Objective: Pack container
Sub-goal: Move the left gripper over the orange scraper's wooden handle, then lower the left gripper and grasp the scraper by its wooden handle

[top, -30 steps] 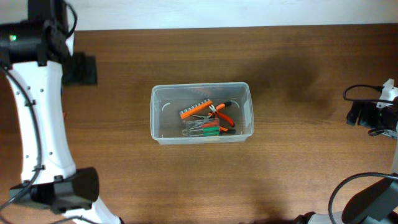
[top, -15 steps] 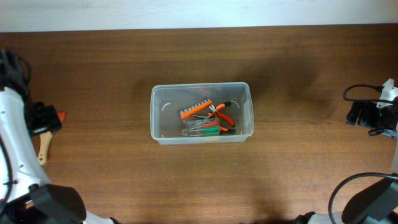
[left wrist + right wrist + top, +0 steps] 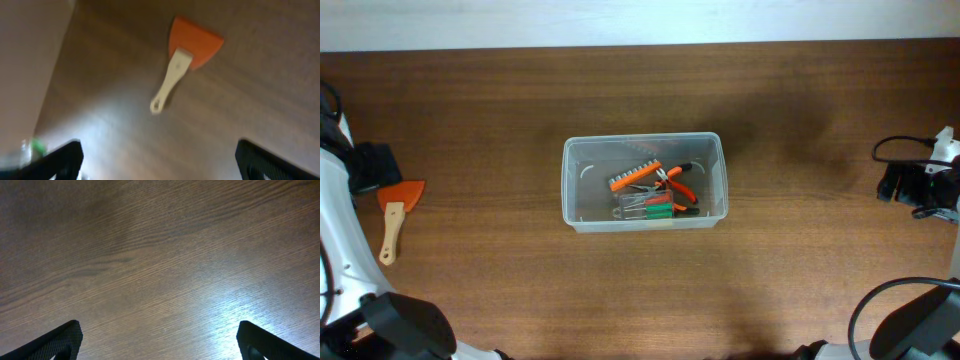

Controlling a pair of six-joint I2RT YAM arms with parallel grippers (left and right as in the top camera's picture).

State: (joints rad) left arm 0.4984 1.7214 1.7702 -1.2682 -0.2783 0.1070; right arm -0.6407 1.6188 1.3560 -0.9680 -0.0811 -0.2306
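Observation:
The clear plastic container (image 3: 580, 180) stands at the table's middle and holds orange pliers (image 3: 677, 182), an orange bit holder (image 3: 634, 176) and a green-handled tool (image 3: 660, 209). An orange scraper with a pale wooden handle (image 3: 395, 215) lies on the table at the far left; it also shows in the left wrist view (image 3: 185, 55). My left gripper (image 3: 160, 162) is open and empty, above the table just short of the scraper; its body shows overhead (image 3: 365, 168). My right gripper (image 3: 160, 342) is open and empty over bare wood at the far right (image 3: 910, 185).
The wooden table (image 3: 800, 270) ends at a pale wall strip along the back edge. In the left wrist view the table's left edge (image 3: 60, 65) runs close beside the scraper. Arm bases stand at the bottom corners.
My left arm has swung from the back left toward the table's left edge. The scraper, hidden a second ago, now lies fully uncovered. The right arm and the container have not moved.

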